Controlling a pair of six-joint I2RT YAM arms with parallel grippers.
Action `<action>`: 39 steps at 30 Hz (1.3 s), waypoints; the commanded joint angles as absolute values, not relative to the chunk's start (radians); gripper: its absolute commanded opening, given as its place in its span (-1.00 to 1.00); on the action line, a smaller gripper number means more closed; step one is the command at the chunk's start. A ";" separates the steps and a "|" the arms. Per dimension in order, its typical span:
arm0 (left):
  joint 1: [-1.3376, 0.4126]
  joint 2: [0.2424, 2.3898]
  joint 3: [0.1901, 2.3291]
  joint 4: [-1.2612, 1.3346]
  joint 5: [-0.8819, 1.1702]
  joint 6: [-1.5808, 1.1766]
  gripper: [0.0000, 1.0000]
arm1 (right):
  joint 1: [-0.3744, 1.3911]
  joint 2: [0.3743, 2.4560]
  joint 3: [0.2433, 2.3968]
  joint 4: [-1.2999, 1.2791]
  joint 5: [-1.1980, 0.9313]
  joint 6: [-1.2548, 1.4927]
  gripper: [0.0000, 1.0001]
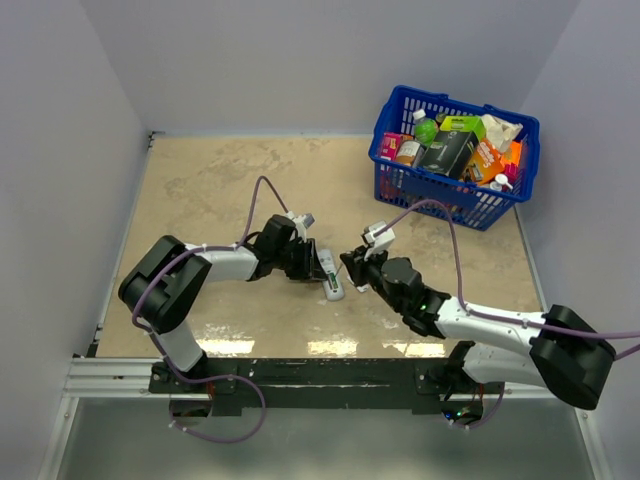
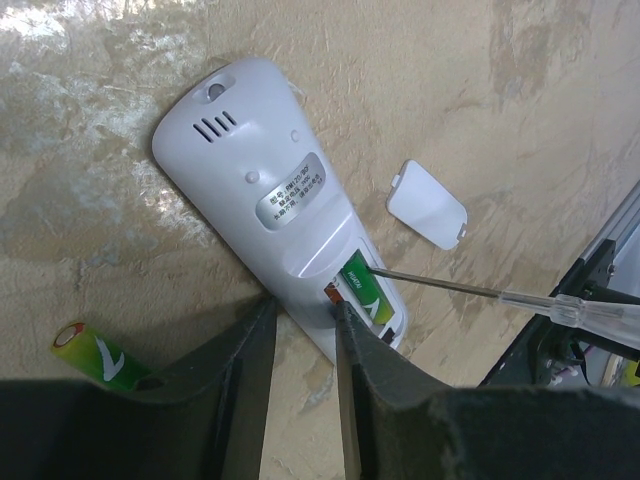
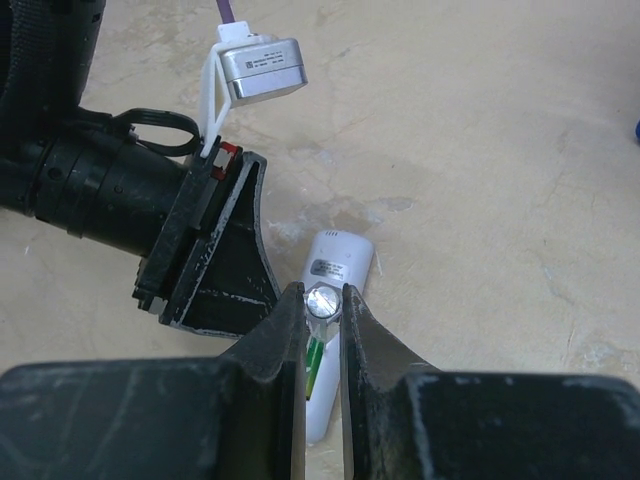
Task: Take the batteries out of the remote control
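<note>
The white remote control (image 2: 265,170) lies back-up on the table, with its bay open. One green battery (image 2: 368,295) sits in the bay. A second battery (image 2: 95,355) lies loose on the table by my left finger. My left gripper (image 2: 305,305) is shut on the remote's bay end. My right gripper (image 3: 323,298) is shut on a clear-handled screwdriver (image 2: 520,300), whose thin tip touches the battery in the bay. In the top view the remote (image 1: 331,275) lies between the left gripper (image 1: 305,262) and the right gripper (image 1: 352,268).
The small white cover piece (image 2: 427,203) lies on the table to the right of the remote. A blue basket (image 1: 390,165) full of groceries stands at the back right. Walls close the table on the left, back and right.
</note>
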State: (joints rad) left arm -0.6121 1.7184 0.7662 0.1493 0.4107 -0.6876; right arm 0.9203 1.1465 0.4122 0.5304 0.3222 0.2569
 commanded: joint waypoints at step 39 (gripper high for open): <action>-0.615 1.690 0.767 0.130 0.374 -0.657 -0.34 | 0.957 1.290 0.265 0.543 0.255 0.609 -1.00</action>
